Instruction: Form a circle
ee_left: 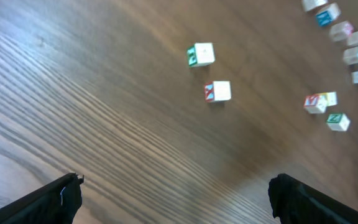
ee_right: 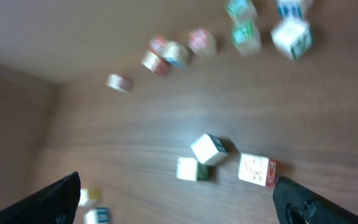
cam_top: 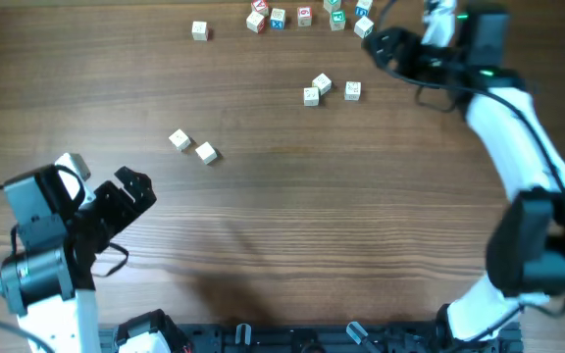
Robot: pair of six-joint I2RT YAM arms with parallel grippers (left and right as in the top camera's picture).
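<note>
No circle shows; small pale wooden cubes lie loose on the table. Three sit close together (cam_top: 322, 88), seen nearer in the right wrist view (ee_right: 209, 149). A pair (cam_top: 192, 145) lies left of centre, also in the left wrist view (ee_left: 210, 73). A row of several cubes (cam_top: 304, 15) runs along the far edge. My left gripper (cam_top: 108, 176) (ee_left: 176, 199) hangs open and empty, short of the pair. My right gripper (cam_top: 385, 49) (ee_right: 176, 205) is open and empty above the far right, with the group of three between and ahead of its fingers.
One cube (cam_top: 200, 31) sits alone at the far left of the row. The wooden table (cam_top: 282, 226) stretches bare through the middle and front. The right arm (cam_top: 518, 127) arches over the right side. A black rail (cam_top: 312, 338) lines the front edge.
</note>
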